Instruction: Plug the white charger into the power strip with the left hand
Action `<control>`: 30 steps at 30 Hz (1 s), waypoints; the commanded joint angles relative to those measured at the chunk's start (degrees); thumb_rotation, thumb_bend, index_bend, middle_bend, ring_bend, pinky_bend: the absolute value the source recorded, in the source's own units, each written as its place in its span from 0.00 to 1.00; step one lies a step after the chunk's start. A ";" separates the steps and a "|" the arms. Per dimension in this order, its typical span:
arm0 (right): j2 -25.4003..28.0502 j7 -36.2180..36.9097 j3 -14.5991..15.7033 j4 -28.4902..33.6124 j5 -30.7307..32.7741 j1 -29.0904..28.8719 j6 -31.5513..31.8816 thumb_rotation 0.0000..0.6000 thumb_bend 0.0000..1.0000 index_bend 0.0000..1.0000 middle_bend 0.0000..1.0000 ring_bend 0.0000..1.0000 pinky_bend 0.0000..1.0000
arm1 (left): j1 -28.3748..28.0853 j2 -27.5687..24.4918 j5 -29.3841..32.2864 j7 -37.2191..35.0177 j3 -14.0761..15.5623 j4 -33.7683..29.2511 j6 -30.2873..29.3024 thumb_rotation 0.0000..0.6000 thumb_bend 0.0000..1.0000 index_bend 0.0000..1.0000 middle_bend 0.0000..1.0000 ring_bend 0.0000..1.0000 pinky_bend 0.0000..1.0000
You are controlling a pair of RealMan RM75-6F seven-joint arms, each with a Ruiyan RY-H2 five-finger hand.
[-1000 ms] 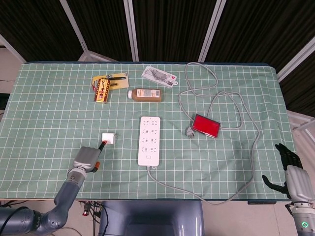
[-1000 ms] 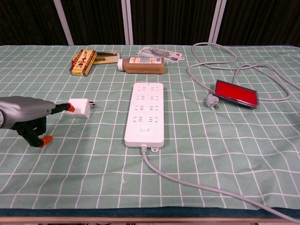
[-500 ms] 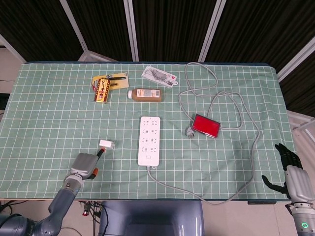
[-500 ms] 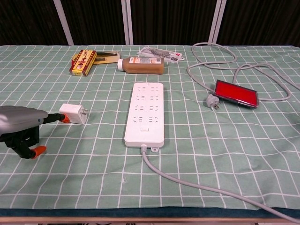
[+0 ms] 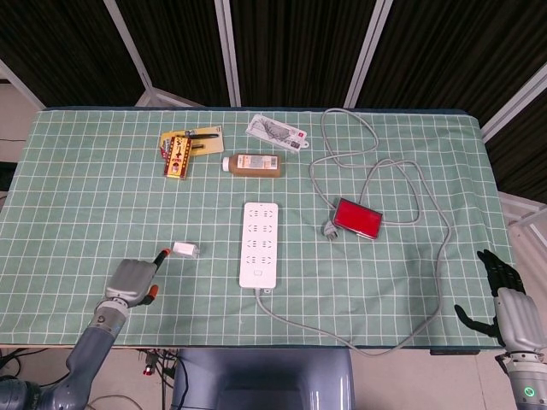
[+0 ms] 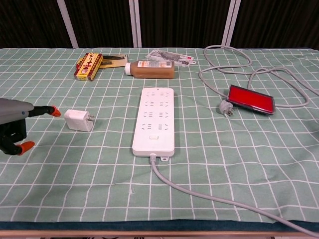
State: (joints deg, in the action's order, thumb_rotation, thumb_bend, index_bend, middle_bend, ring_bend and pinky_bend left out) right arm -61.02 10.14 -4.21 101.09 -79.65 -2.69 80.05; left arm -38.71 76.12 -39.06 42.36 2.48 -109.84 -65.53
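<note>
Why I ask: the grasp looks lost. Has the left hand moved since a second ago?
Yes. The left hand has pulled back toward the table's left edge, away from the power strip; its fingers no longer touch the white charger.

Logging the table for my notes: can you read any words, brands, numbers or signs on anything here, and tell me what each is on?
No text can be read in either view.
Yellow box: red print, too blurred.
Brown bottle: pale label, print too small.
White packet: dark marks and a red patch, unreadable.
Power strip: no visible lettering.
White charger: no visible lettering.
</note>
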 commanded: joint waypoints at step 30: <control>0.01 0.14 0.03 0.13 0.03 0.03 -0.06 1.00 0.34 0.00 0.00 0.00 0.00 | -3.73 3.28 2.72 0.99 -1.90 0.53 1.30 1.00 0.47 0.09 0.93 0.88 0.90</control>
State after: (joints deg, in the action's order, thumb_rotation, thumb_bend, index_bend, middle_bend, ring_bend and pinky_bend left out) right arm -61.01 10.28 -4.18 101.23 -79.62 -2.66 80.00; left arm -42.40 79.52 -35.82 43.36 0.63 -108.74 -63.82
